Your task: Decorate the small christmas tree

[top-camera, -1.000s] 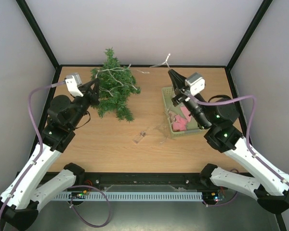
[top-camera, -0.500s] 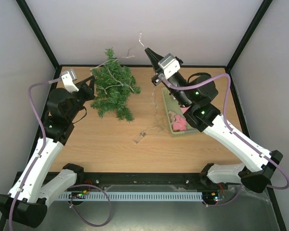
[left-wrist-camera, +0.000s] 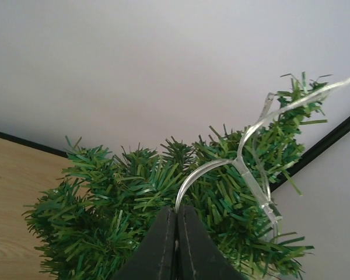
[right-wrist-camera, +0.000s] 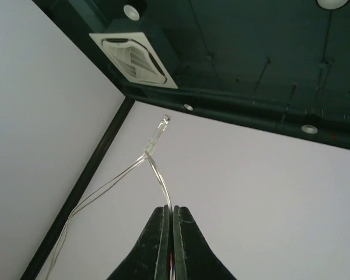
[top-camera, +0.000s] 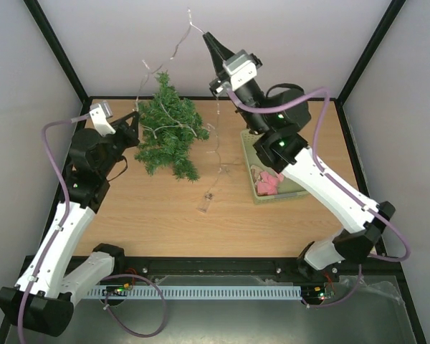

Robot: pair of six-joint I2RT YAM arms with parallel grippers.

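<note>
Both jaws of your left gripper are pressed together, and they pinch the thin clear wire string of tiny lights, which comes out between the black fingertips and curves to the right over the needles. Your left gripper is at the left side of the small dark green bristly christmas tree, touching its outer branches. This tree is on the far left part of the light brown wooden table, near the back wall, with its tip toward that wall. Whether it stands straight or leans, I cannot tell. In the left wrist view the tree fills the lower half, directly behind the fingertips.

Your right gripper is also clenched, high above the table and in front of the back wall. In the right wrist view the right gripper grasps the same wire, which leaves the fingertips and bends down to the left. From this gripper one part of the wire goes down to the top of the tree, and another part hangs down to a small clear piece lying on the table.

To the right of the tree, well apart from it, sits a pale green plastic basket with pink things inside, partly hidden under your right arm.
</note>
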